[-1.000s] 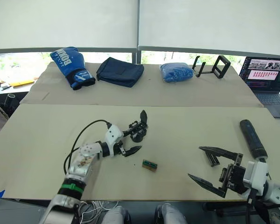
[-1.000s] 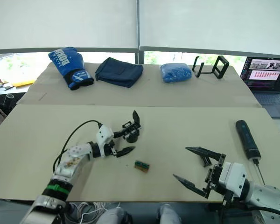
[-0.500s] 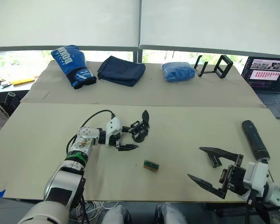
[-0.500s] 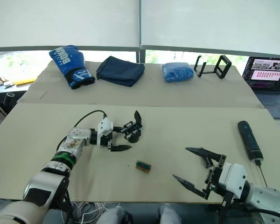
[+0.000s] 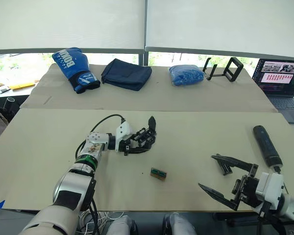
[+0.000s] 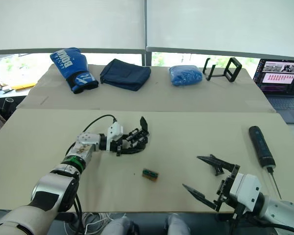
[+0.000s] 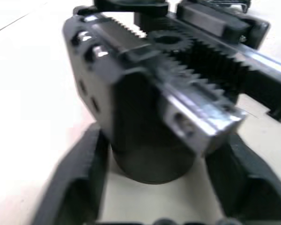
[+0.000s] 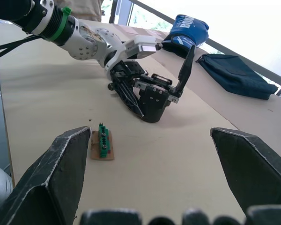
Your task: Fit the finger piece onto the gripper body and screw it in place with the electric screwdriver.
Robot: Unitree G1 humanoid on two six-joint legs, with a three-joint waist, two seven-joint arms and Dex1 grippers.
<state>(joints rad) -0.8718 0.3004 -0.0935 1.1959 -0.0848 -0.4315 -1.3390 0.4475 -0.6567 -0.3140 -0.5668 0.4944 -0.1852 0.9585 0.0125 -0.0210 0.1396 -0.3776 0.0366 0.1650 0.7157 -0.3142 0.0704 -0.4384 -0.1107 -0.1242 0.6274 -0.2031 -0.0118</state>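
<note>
On the table (image 5: 49, 142), left claw (image 5: 137, 145) straddles gripper body (image 7: 154, 93)

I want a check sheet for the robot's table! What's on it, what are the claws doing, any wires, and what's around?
Surface: pale tan table, second table behind it.
Job's things: small black gripper body with upright pointed finger; flat black finger piece lying near the right gripper; thick black cylindrical electric screwdriver lying at the right.
Clutter: small green-and-brown block; on the far table, blue boxing glove, folded navy cloth, blue bag, black stand.
Grippers: left gripper open, fingers either side of the gripper body's drum; right gripper open, holding nothing.
Cables: black cable looping over the left wrist.
Surroundings: open laptop, white blinds, windows.
</note>
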